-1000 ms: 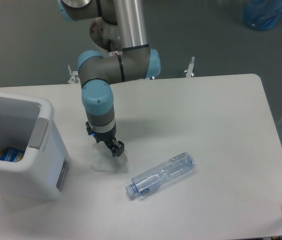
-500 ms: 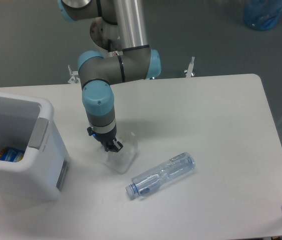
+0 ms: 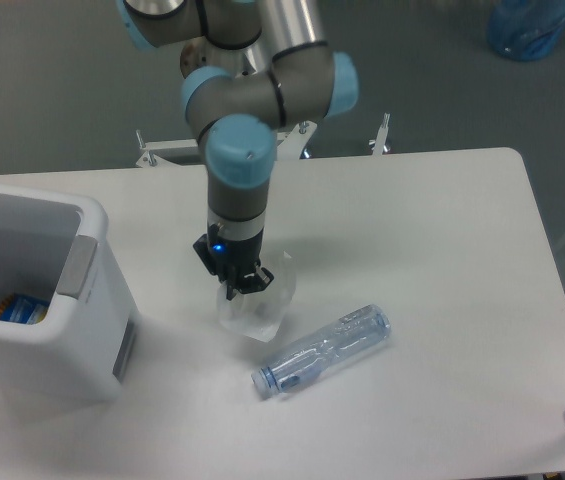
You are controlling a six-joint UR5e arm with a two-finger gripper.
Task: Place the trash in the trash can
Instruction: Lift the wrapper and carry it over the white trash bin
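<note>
Clear plastic wad (image 3: 256, 308) hangs from the gripper (image 3: 241, 287), just above the table (image 3: 442, 240) — jaws pinched on its top edge. Bottle (image 3: 324, 351) lies on its side just right of the wad, cap end toward the front edge. Trash can (image 3: 37, 300) stands at the left, well apart from the wad — open top, 1 blue item inside.

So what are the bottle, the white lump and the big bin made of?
The bottle looks like clear bluish plastic: you can see the table through it. The white lump under the gripper seems to be soft crumpled see-through plastic, pale and wrinkled, though it is blurry. The bin looks like smooth, slightly shiny white plastic with rounded edges.
</note>
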